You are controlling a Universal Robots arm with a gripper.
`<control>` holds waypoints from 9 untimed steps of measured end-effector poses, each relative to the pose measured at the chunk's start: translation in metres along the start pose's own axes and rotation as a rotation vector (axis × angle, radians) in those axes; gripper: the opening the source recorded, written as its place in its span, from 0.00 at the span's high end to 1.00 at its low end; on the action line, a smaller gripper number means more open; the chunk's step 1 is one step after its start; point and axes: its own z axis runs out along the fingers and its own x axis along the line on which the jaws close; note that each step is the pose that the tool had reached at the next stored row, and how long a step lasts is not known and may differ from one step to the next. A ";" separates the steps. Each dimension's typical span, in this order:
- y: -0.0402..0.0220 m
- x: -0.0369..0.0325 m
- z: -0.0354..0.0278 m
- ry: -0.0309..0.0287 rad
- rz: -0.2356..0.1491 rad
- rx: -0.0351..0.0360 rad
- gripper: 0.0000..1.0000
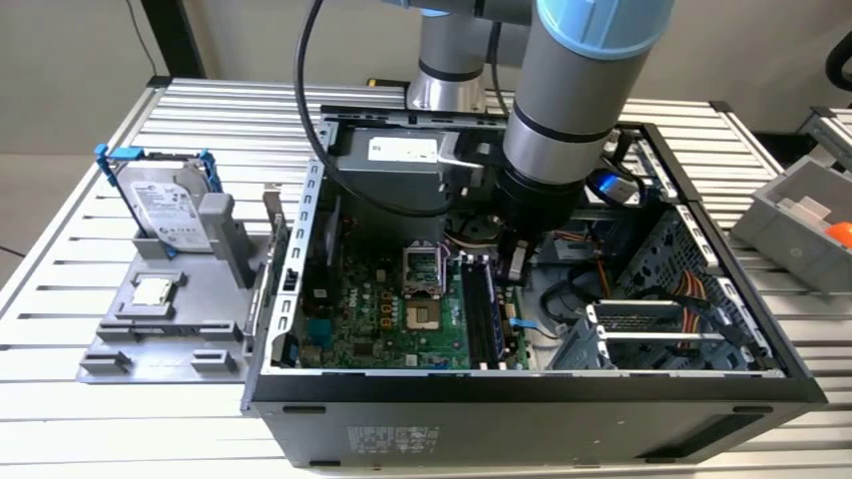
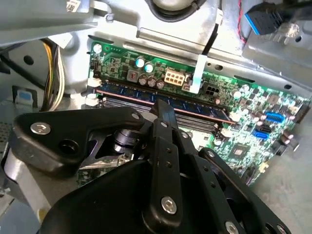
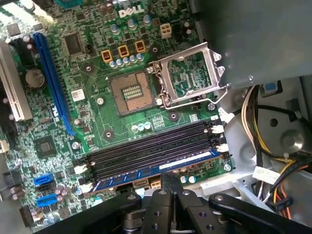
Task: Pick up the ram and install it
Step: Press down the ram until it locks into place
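Here, the arm reaches down into the open computer case [image 1: 533, 389], which stands on the slatted surface [image 1: 80, 419]. The gripper [image 1: 517, 261] hangs over the motherboard [image 1: 386, 319], right above the memory slots [image 3: 151, 148]. In the first wrist view the ram [image 3: 156, 170], a blue-green stick with dark chips, lies seated along the outermost slot, its top edge level with the white end latches. The gripper's fingers [image 3: 168, 183] are pressed together, tips just over or on the stick's upper edge; contact cannot be judged. In the second wrist view the stick lies just beyond the fingertips. At the exterior view's left, a hard drive [image 1: 167, 205] stands in a grey holder [image 1: 160, 329].
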 end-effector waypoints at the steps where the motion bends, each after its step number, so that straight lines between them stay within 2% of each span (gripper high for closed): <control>1: 0.0000 0.0000 0.0000 -0.0001 -0.013 -0.0003 1.00; 9: 0.0000 0.0000 0.0001 -0.0006 -0.101 -0.0026 1.00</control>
